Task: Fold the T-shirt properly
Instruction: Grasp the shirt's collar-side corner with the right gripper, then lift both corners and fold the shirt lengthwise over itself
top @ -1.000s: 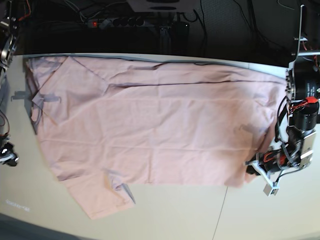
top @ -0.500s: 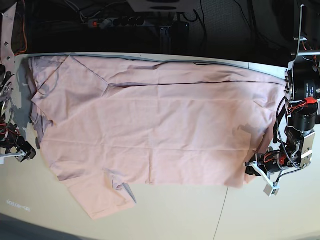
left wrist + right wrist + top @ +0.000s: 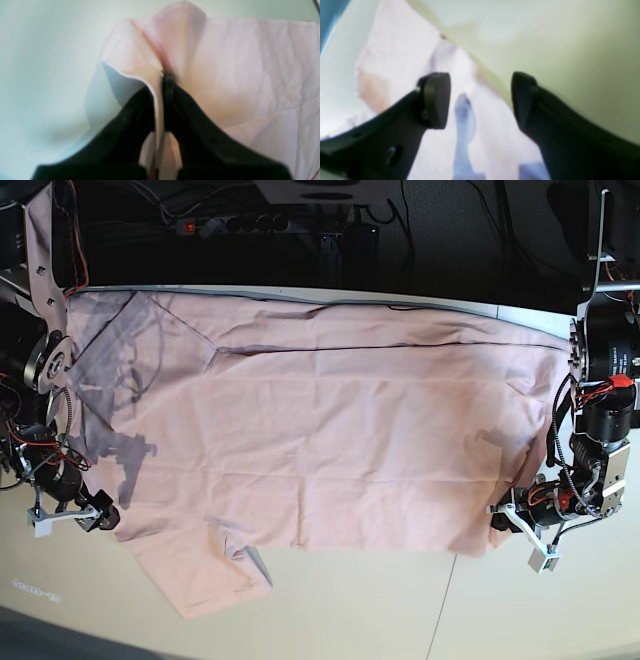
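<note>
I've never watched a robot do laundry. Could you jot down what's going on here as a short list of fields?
Item: pale pink T-shirt, laid out with its far part folded over
Surface: light table
Left tool: shut, pinching the shirt's edge
Right tool: open, above the shirt near its sleeve, holding nothing
Fold: far part already folded over, next fold not yet made

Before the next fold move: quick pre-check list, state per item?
1. Left pincer shut on the T-shirt edge: ok, fabric pinched between the jaws.
2. Right pincer open for a grasp: ok, jaws apart, nothing between them.
3. Right pincer over the shirt's edge: ok, fabric lies below it in the wrist view.
4. Shirt spread flat on the table: not ok, the near sleeve is creased and the far part is folded over.
5. Which layers the left pincer holds: cannot tell.
6. Printed side up or down: cannot tell, no lettering shows.
</note>
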Robot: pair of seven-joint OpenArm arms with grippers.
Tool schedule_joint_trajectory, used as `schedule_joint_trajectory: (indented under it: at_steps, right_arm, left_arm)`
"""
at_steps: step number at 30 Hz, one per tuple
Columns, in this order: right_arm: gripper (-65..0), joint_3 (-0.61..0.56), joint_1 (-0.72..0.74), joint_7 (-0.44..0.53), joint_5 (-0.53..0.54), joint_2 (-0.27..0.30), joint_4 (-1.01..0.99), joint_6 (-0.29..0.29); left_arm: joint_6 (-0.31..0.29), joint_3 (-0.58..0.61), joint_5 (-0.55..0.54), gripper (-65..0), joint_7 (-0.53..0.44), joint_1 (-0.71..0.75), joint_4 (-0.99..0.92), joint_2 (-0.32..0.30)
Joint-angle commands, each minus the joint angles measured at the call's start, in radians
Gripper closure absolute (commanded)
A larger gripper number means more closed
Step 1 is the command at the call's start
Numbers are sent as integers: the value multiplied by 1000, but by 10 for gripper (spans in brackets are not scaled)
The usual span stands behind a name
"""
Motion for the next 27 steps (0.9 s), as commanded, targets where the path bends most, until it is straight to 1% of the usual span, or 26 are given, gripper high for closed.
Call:
schedule_joint_trajectory:
  at_steps: [1, 4, 7, 10, 12, 14, 20, 21, 26, 27]
  right_arm:
    - [-390, 0, 10, -47, -30, -8, 1, 29]
    - [-390, 0, 13, -44, -74, -35, 1, 41]
    - [-390, 0, 14, -43, -90, -59, 1, 46]
    - [-390, 0, 14, -41, -108, -69, 1, 52]
    - [-381, 0, 15, -40, -141, -69, 1, 52]
    - [-316, 0, 15, -40, -173, -69, 5, 52]
    - [-35, 0, 12, -40, -254, -69, 42, 54]
    - [0, 0, 9, -40, -268, -69, 55, 54]
    - [0, 0, 7, -45, -304, -58, 107, 56]
    - [0, 0, 7, -49, -307, -58, 116, 66]
  left_arm:
    - [-31, -1, -15, 0, -17, -39, 16, -11]
    - [-31, -1, -16, 0, -17, -39, 16, -11]
    - [-31, -1, -15, 0, -18, -39, 16, -11]
    - [-31, -1, -15, 0, -18, -39, 16, -11]
    - [-31, -1, -15, 0, -18, -39, 16, -11]
    - [-31, -1, -15, 0, -19, -39, 16, -11]
    - [-31, -1, -16, 0, -37, -39, 16, -11]
    - [-31, -1, -16, 0, -37, -39, 16, -11]
    - [-31, -1, -20, 0, -40, -39, 16, -13]
    - [-31, -1, -23, 0, -40, -39, 16, -14]
